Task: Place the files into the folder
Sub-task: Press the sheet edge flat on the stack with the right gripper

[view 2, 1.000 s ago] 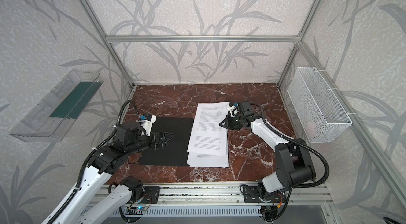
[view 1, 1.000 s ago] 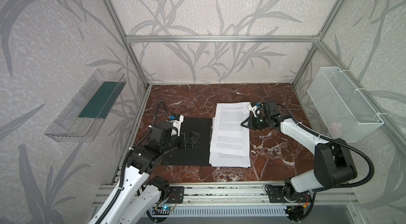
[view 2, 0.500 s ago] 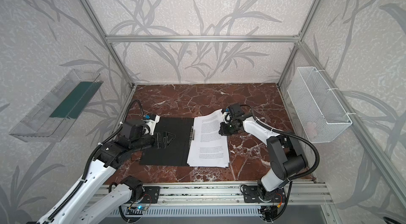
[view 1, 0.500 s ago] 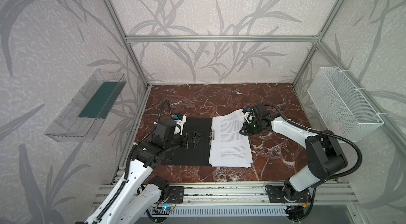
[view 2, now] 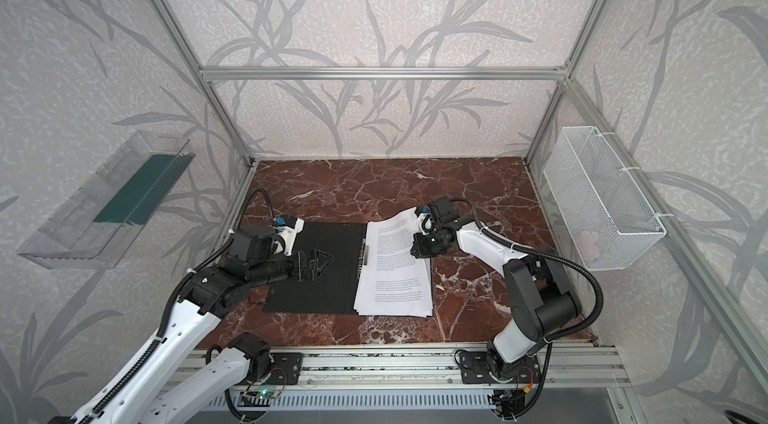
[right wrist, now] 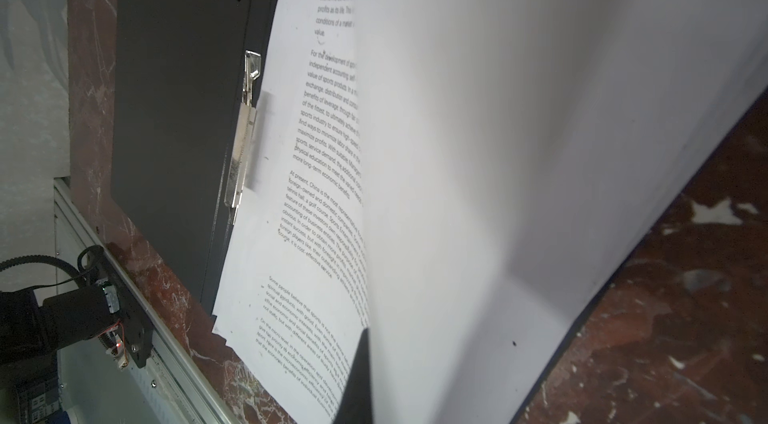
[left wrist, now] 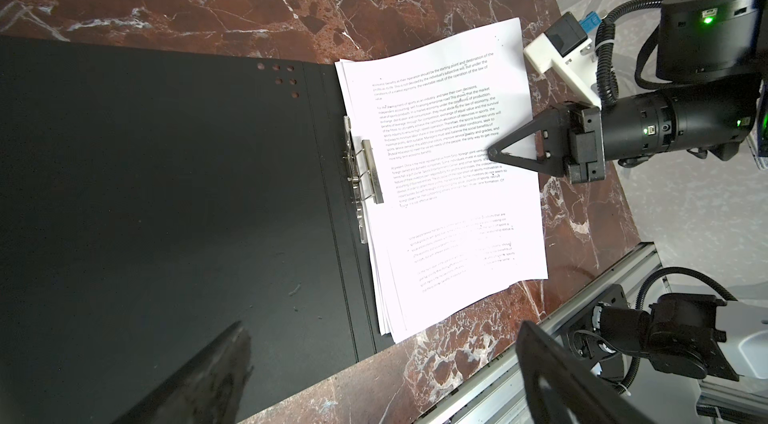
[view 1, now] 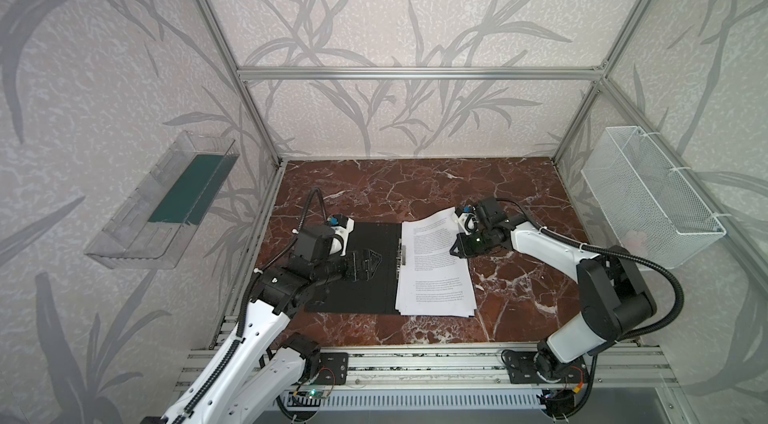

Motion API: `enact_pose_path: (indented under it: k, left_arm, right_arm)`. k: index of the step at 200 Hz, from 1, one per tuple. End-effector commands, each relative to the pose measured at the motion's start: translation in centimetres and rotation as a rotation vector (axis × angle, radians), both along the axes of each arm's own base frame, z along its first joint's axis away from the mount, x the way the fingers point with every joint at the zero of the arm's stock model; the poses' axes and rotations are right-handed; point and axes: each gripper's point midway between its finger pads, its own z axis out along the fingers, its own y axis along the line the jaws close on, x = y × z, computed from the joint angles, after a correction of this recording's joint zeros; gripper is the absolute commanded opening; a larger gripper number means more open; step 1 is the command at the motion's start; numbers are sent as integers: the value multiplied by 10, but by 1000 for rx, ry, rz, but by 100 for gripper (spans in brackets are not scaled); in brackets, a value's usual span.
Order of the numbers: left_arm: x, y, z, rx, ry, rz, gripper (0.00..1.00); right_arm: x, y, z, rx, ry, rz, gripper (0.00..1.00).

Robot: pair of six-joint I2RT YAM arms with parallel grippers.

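— Where were the files [view 1: 432, 276]?

— Stacked on the right half of the open folder [view 1: 353, 297], which lay black side up on the marble table [view 1: 415, 185]. The lower sheets were fanned a little, and the top one sat skewed.

— And the right gripper [view 1: 455, 250]?

— Its jaws were pressed together on the right edge of the top sheet, whose far corner curled up off the stack. In the right wrist view that raised sheet filled most of the picture, blurred, and hid what lay behind it.

— Anything in the way on the spine side?

— The metal clip [left wrist: 362, 176] ran along the spine, with its bar just over the left margin of the sheets. Whether it pressed on them I could not tell.

— The left gripper [view 1: 368, 264]?

— Its fingers were spread wide and held nothing. It hovered over the bare left half of the folder, near the clip but apart from it.

— What else stood around?

— A white wire basket [view 1: 648, 201] hung on the right wall. A clear plastic tray [view 1: 166, 201] with something dark green in it hung on the left wall. Both were well apart from the folder. An aluminium rail [view 1: 415, 363] ran along the table's front edge.
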Motion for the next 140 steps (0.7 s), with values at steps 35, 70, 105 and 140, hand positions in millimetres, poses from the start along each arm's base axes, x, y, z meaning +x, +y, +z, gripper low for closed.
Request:
enact_pose_path:
  k: [35, 70, 105, 140]
  left_arm:
    - [-4, 0, -7, 12, 18, -14, 99]
    - [-3, 1, -7, 14, 17, -10, 99]
    - [-3, 1, -7, 15, 18, -9, 99]
    - [-3, 1, -8, 18, 21, -8, 99]
  right_arm:
    - [-2, 7, -6, 26, 21, 8, 0]
    - [-4, 9, -7, 25, 28, 16, 0]
    - [-5, 10, -8, 29, 32, 15, 0]
    - [-5, 9, -10, 32, 38, -3, 0]
